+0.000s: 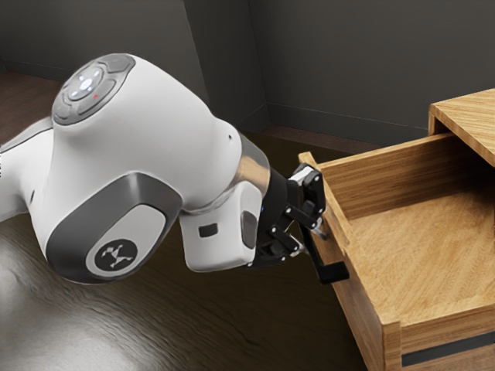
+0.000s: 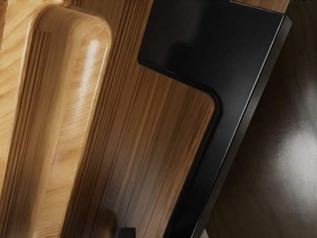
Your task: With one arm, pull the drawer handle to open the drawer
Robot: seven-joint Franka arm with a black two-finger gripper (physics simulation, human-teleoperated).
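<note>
Exterior view first: the drawer [image 1: 387, 174] stands pulled far out of its wooden cabinet [image 1: 472, 116], with its open inside facing up. It slides along a line from the exterior view's right to its left, and its front panel faces the left, toward the arm [image 1: 131, 154]. The cabinet stands at the right edge, on the dark bench [image 1: 155, 325].

The black handle [image 1: 331, 267] sits on that front panel. Its long axis runs along the panel, across the sliding direction, so here it slopes from upper left down to lower right, toward the camera. The claw [image 1: 305, 228] is right at the upper part of the handle, close against the drawer front. Whether it is closed on the handle or only beside it, I cannot tell (the black parts merge there).

The wrist view gives what the side camera cannot: the handle [image 2: 233, 74] from very near, as a flat black bar with a bent leg going down to the wood. Beside it the drawer front [image 2: 148, 158] shows its grain running along the bar, and the rounded top edge [image 2: 64, 124] of the panel lies further from the bar. On the bar's other side the dark bench [image 2: 287, 163] is seen.
</note>
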